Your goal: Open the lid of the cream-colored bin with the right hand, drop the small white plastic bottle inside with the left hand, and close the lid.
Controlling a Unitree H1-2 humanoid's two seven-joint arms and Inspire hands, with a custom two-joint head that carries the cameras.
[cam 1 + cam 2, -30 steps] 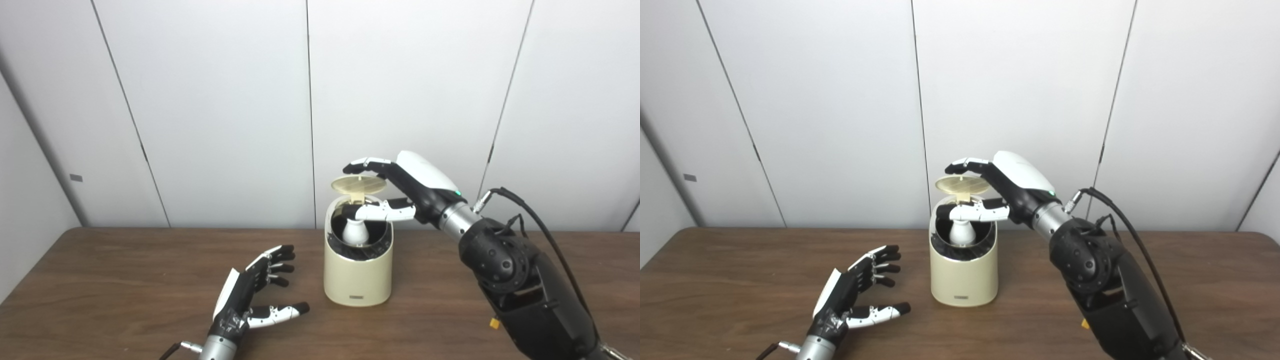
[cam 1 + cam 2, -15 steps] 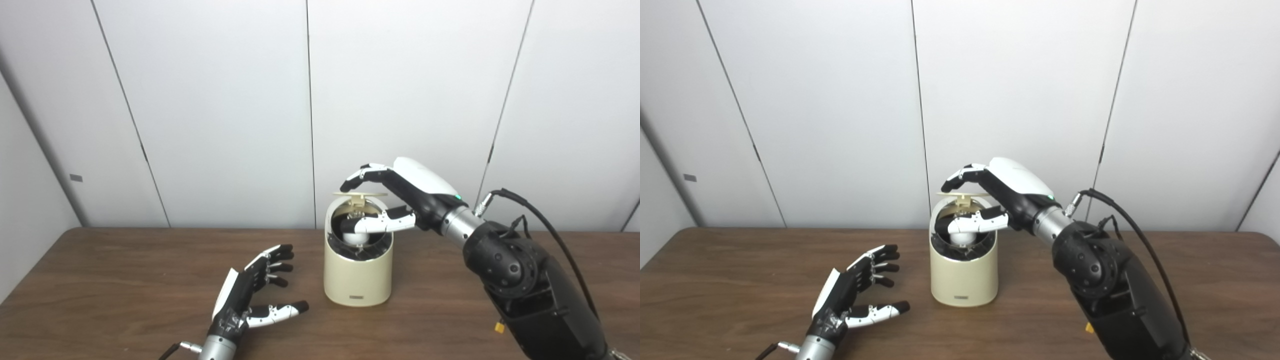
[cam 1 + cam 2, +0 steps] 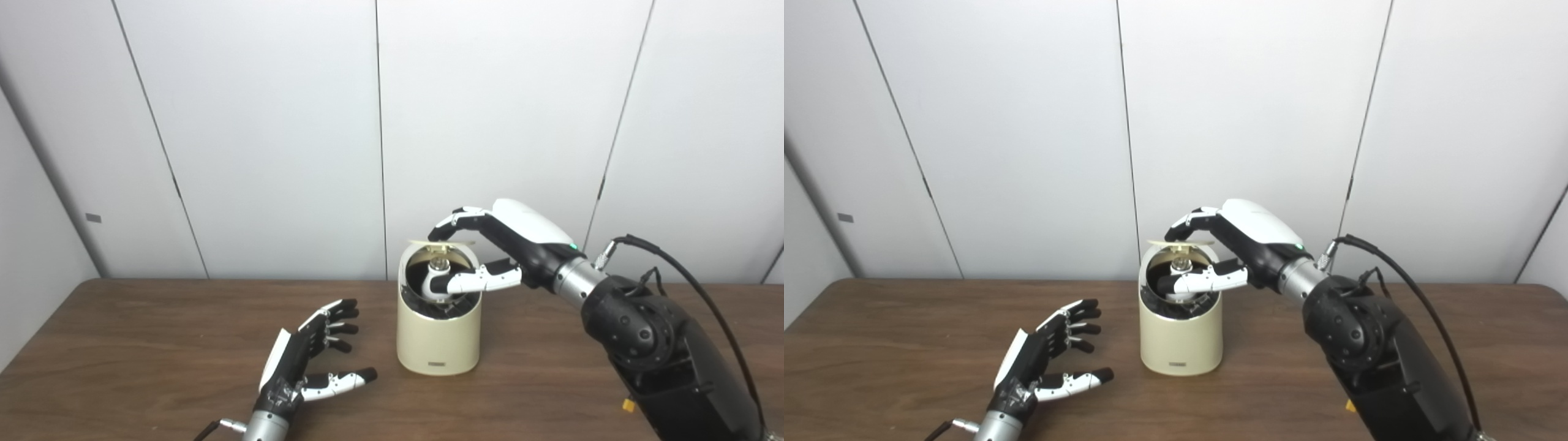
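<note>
on the counter point(image 3: 122, 343) | bin point(image 3: 437, 340), lid point(image 3: 442, 244) partly down under right hand point(image 3: 499, 245) fingertips, nothing gripped | bottle point(image 3: 437, 278) inside | left hand point(image 3: 306, 361) released, resting | lid light, stiff, hinged: press top near front edge

Bin point(image 3: 437, 343) mouth blocked — right hand point(image 3: 490, 251) and lid point(image 3: 442, 244) over it.

Cream bin point(image 3: 437, 337) upright on table; lid point(image 3: 439, 244) half-lowered; white bottle point(image 3: 437, 277) inside
</note>
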